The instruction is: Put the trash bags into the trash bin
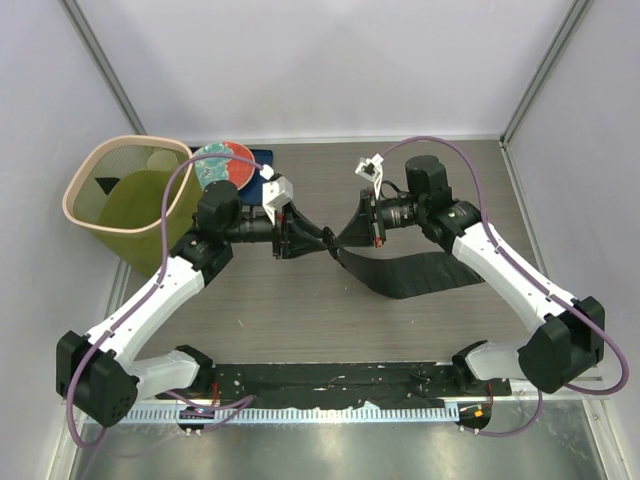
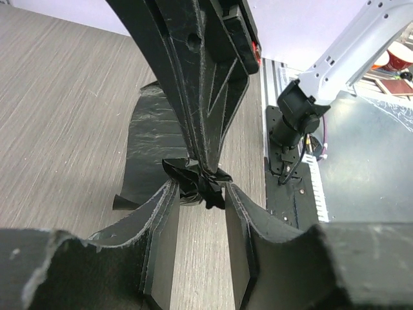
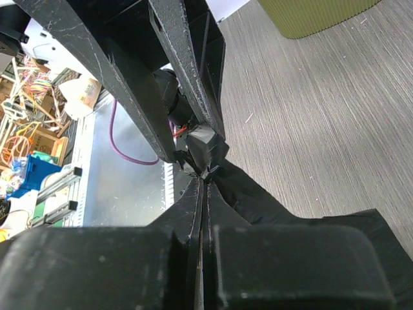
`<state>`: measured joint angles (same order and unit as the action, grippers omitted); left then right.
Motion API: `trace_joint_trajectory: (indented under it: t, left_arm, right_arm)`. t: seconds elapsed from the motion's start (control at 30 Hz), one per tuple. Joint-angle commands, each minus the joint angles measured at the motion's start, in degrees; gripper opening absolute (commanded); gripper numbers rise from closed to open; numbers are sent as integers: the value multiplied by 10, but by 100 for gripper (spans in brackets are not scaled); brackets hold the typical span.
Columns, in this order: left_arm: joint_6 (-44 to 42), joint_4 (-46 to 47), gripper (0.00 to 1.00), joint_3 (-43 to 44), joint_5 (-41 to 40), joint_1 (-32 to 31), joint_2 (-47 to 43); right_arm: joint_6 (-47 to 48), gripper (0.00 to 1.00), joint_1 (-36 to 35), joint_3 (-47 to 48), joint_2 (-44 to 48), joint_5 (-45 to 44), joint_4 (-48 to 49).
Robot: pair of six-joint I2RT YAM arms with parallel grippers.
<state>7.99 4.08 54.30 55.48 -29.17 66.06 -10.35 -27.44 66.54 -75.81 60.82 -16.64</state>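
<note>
No text, label or number is readable anywhere — nothing legible.

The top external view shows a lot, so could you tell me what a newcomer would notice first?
Meeting tip to tip at mid-table, the right gripper is shut on a black trash bag that trails off to the right, and the left gripper is open at its bunched end. The olive trash bin stands far left.

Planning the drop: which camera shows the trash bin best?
Top external: the whole trash bin shows, rim and open mouth. Right wrist catches only a strip of its olive wall at the frame's top. Left wrist does not show it.
</note>
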Motion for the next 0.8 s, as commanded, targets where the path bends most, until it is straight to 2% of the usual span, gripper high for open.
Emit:
trace_joint_trajectory:
  t: [0.0, 0.37, 0.57, 0.67, 0.73, 0.77]
  left_arm:
    - [-32, -2, 40, 10, 39, -2, -13]
    - [-42, -14, 34, 12, 53, -3, -4]
    - [-43, -14, 21, 17, 55, -5, 5]
    - [-43, -13, 12, 17, 50, -5, 4]
    - [-42, -12, 1, 17, 39, -5, 3]
    - [-41, -10, 0, 17, 34, -5, 1]
  right_arm:
    - [-4, 1, -3, 4, 25, 12, 25]
    - [-16, 1, -2, 0, 27, 19, 33]
    - [-29, 1, -3, -5, 29, 26, 44]
    - [-34, 1, -5, -9, 32, 33, 49]
    - [-36, 1, -5, -10, 32, 37, 50]
    - [-36, 1, -5, -10, 31, 41, 49]
